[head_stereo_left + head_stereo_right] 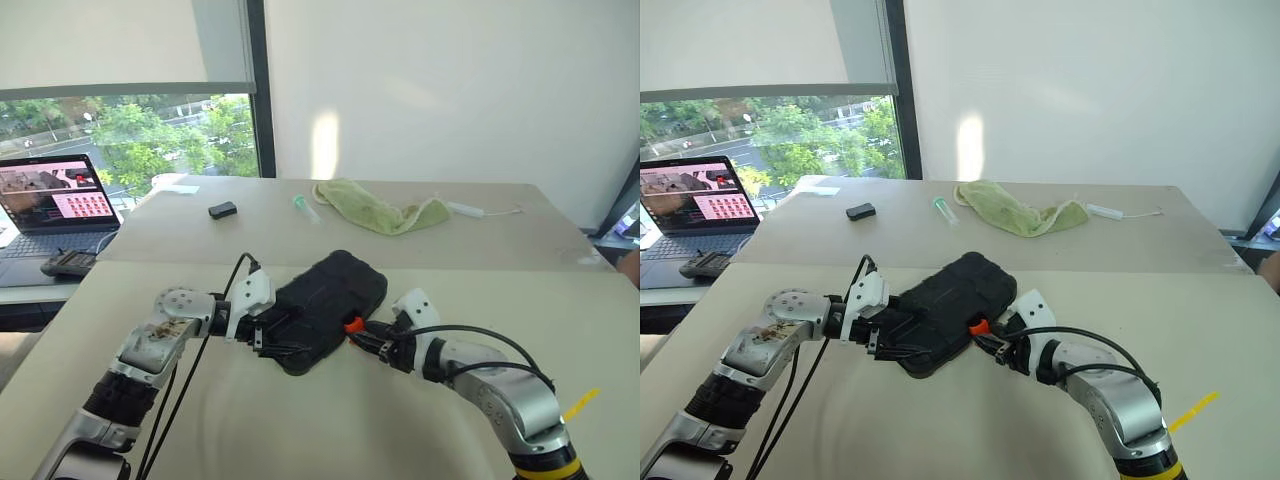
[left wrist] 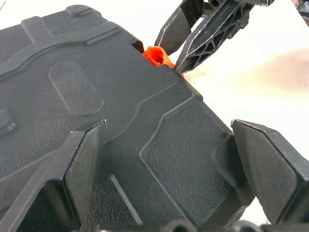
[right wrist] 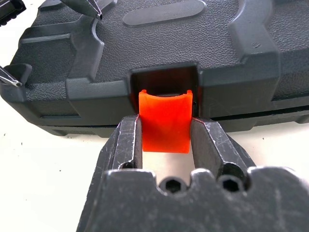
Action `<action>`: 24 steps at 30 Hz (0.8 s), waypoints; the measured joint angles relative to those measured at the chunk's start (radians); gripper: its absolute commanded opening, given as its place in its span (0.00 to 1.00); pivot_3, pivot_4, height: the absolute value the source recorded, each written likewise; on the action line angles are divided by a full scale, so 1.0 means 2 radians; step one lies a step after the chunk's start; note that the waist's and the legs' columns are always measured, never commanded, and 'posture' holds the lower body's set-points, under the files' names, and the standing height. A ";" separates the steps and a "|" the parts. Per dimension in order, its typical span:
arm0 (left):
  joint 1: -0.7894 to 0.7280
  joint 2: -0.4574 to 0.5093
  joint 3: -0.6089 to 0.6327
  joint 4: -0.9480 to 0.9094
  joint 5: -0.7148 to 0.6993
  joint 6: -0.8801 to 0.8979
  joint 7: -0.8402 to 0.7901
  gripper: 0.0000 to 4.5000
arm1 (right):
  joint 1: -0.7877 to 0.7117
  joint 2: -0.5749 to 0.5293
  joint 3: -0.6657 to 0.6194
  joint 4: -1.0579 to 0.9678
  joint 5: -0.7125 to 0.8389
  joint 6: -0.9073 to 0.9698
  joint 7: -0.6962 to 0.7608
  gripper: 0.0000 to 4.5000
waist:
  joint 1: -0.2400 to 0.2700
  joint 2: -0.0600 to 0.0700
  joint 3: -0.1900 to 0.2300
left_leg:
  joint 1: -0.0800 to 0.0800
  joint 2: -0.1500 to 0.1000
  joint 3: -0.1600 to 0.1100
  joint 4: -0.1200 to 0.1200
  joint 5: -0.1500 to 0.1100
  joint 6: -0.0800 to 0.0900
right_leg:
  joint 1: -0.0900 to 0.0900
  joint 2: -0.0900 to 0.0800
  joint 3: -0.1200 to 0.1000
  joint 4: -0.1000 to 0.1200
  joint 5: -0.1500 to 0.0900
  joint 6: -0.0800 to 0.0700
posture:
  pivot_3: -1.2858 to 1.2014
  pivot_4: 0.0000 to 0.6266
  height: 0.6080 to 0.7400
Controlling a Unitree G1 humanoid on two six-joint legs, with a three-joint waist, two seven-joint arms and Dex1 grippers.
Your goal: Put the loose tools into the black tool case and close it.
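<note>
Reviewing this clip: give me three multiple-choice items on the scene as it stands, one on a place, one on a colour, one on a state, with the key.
1. Where does the green cloth lie?
A. on the far table, beyond the case
B. on top of the case
C. on the laptop

2. What colour is the latch on the black tool case?
A. blue
B. orange
C. white

3. How is the case now?
A. wide open
B. lid shut
C. standing on edge

Key: 1 A, the cloth sits on the far table behind the case. 2 B, the right wrist view shows the orange latch between the fingers of the right gripper. 3 B, the shells meet all round; the left gripper straddles one corner.
</note>
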State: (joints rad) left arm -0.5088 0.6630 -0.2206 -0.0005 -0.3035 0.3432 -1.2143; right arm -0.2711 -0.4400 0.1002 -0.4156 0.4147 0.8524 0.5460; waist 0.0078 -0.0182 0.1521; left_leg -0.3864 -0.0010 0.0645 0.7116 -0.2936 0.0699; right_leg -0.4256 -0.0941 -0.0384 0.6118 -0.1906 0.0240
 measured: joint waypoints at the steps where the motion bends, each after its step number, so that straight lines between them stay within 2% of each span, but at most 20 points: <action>1: 0.000 0.000 0.000 0.000 0.000 0.000 0.000 0.98 | -0.003 0.000 0.001 0.003 0.000 0.000 0.001 0.26 | 0.000 0.000 0.000 | 0.000 0.000 0.000 0.000 0.000 0.000 | 0.000 0.000 0.000 0.000 0.000 0.000 | 0.52 0.24 1.00; 3: 0.000 0.000 0.000 -0.001 0.001 0.001 0.001 0.98 | -0.013 0.000 0.004 0.014 -0.002 -0.001 0.006 0.26 | -0.001 0.000 0.000 | 0.000 0.000 0.000 0.000 0.000 0.000 | 0.000 0.000 0.000 0.000 0.000 0.000 | 0.52 0.24 1.00; 4: 0.000 0.000 -0.001 -0.001 0.001 0.001 0.001 0.98 | -0.016 0.000 0.006 0.018 -0.004 -0.003 0.007 0.44 | -0.001 0.000 0.000 | 0.000 0.000 0.000 0.000 0.000 0.000 | 0.000 0.000 0.000 0.000 0.000 0.000 | 0.52 0.24 1.00; 7: 0.001 0.001 -0.003 -0.002 0.003 0.003 0.000 0.98 | -0.030 0.003 0.002 0.022 -0.007 -0.024 0.007 0.64 | -0.002 0.000 0.000 | 0.001 0.000 0.000 0.000 0.000 0.000 | 0.001 0.000 0.000 0.000 0.000 0.000 | 0.52 0.24 1.00; 11: 0.002 -0.001 -0.013 -0.012 0.007 0.002 0.005 0.98 | -0.027 -0.025 -0.022 -0.015 0.006 -0.027 0.019 0.64 | 0.001 0.001 -0.001 | 0.001 0.000 0.000 0.000 0.000 0.000 | 0.001 0.000 0.000 0.000 0.000 0.000 | 0.52 0.24 1.00; 13: 0.002 0.000 -0.013 -0.013 0.007 0.002 0.005 0.98 | -0.012 -0.039 -0.038 -0.035 0.022 -0.018 0.028 0.52 | 0.002 0.001 -0.001 | 0.001 0.000 0.000 0.000 0.000 0.000 | 0.001 0.000 0.000 0.000 0.000 0.000 | 0.52 0.24 1.00; 14: 0.004 0.000 -0.013 -0.012 0.007 0.002 0.006 0.98 | -0.006 -0.046 -0.045 -0.042 0.029 -0.010 0.030 0.48 | 0.002 0.002 -0.001 | 0.001 0.000 0.000 0.000 0.000 0.000 | 0.001 0.000 0.000 0.000 0.000 0.000 | 0.52 0.24 1.00; 18: 0.005 0.000 -0.013 -0.013 0.010 0.002 0.008 0.98 | 0.012 -0.075 -0.055 -0.054 0.048 0.019 0.037 0.14 | 0.002 0.002 -0.001 | 0.001 0.000 0.000 0.000 0.000 0.000 | 0.001 0.000 0.000 0.000 0.000 0.000 | 0.52 0.24 1.00; 20: 0.006 0.000 -0.013 -0.013 0.012 0.002 0.008 0.98 | 0.012 -0.079 -0.046 -0.053 0.046 0.023 0.036 0.02 | 0.002 0.003 -0.002 | 0.001 0.000 0.000 0.000 0.000 0.000 | 0.001 0.000 0.000 0.000 0.000 0.000 | 0.52 0.24 1.00; 24: 0.005 0.000 -0.013 -0.013 0.012 0.002 0.009 0.98 | -0.002 -0.069 -0.007 -0.022 0.028 0.026 0.027 0.01 | 0.002 0.003 -0.002 | 0.001 0.000 0.000 0.000 0.000 0.000 | 0.001 0.000 0.000 0.000 -0.001 -0.001 | 0.52 0.24 1.00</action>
State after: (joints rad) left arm -0.4991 0.6625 -0.2465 -0.0256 -0.2785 0.3463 -1.1969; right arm -0.2757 -0.5782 0.0859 -0.4591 0.4713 0.9049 0.6000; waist 0.0111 -0.0122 0.1476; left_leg -0.3840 -0.0007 0.0640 0.7114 -0.2939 0.0703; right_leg -0.4233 -0.0948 -0.0384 0.6113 -0.1917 0.0228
